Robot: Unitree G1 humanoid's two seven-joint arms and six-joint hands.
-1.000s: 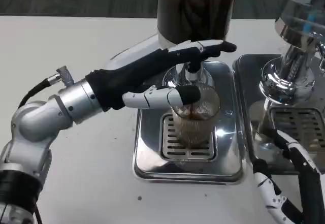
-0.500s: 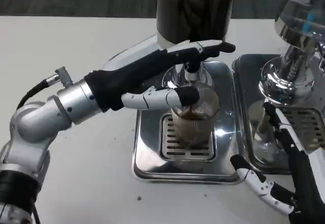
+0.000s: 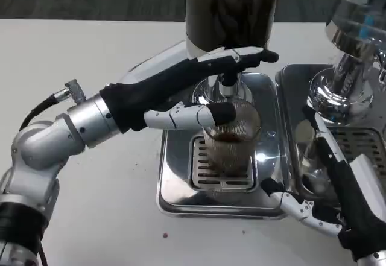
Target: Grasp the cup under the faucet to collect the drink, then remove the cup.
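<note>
Head view: the right hand (image 3: pixel 329 202), fingers spread and holding nothing, has moved from the lower right corner toward the drip tray (image 3: pixel 181 196). The left hand (image 3: pixel 199 94) stays with its thumb above the ribbed glass cup (image 3: pixel 232 142) at frame centre under the faucet (image 3: pixel 226 85), the drink inside still shallow; removal probably nears.

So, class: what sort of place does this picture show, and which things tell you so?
Probably a drinks counter or a lab mock-up of one: a dispenser over a ribbed glass cup, steel drip trays, a white table.
</note>
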